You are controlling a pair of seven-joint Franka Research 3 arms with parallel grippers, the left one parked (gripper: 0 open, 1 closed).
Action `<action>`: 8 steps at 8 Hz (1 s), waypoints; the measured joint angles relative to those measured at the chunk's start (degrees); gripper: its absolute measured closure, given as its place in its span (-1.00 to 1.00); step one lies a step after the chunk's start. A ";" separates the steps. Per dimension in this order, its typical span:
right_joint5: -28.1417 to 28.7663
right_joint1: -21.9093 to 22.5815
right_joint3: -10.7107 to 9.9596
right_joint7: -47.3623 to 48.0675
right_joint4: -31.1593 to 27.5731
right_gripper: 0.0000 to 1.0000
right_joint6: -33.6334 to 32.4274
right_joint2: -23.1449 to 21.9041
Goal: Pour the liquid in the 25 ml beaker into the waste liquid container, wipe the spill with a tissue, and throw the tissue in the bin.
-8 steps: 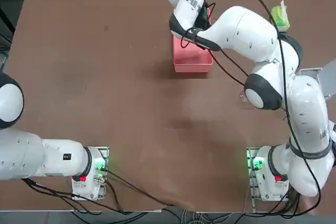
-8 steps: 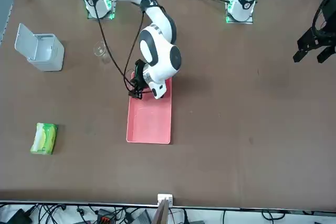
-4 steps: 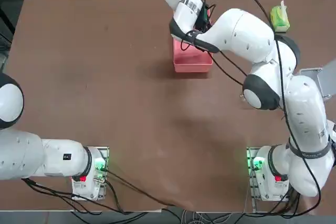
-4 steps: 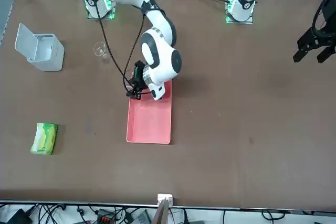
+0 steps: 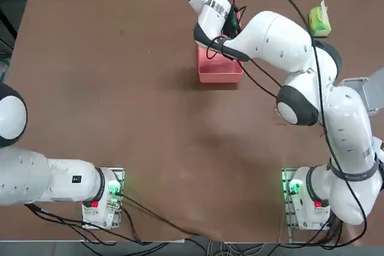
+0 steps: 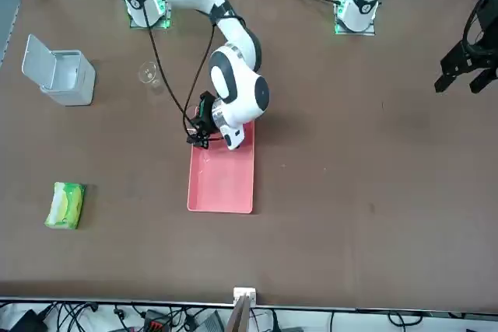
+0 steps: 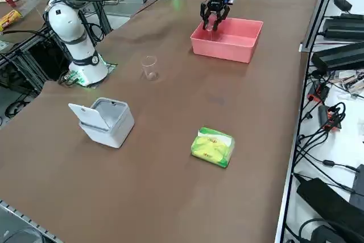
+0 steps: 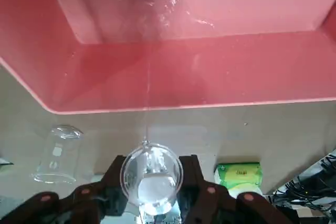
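From where I stand, the right end effector (image 8: 151, 192) hangs over the near end of the waste liquid container (image 6: 222, 188), its two fingers partly closed and clamped on the 25 ml beaker (image 8: 151, 178), which is tipped with its mouth toward the pink tray. Compared with a second ago almost nothing has shifted: the arm has crept only slightly and the grip has not altered, so it looks like a slow tilt being held rather than a fresh move. A thin clear stream seems to run from the beaker lip toward the tray wall, and wet streaks glisten on the tray floor, so I judge the pour is well under way, though some liquid still sits in the glass. The larger beaker (image 7: 149, 67) stands apart on the worktop (image 6: 373, 153). The tissue pack (image 7: 212, 147) and the open bin (image 7: 105, 120) wait untouched, so wiping and binning remain.
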 joint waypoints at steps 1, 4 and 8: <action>-0.15 0.00 -0.17 0.24 0.01 0.07 -0.04 0.39; -0.21 0.08 -0.28 0.57 0.19 0.07 -0.04 0.78; -0.25 0.20 -0.28 1.10 0.33 0.07 -0.04 1.02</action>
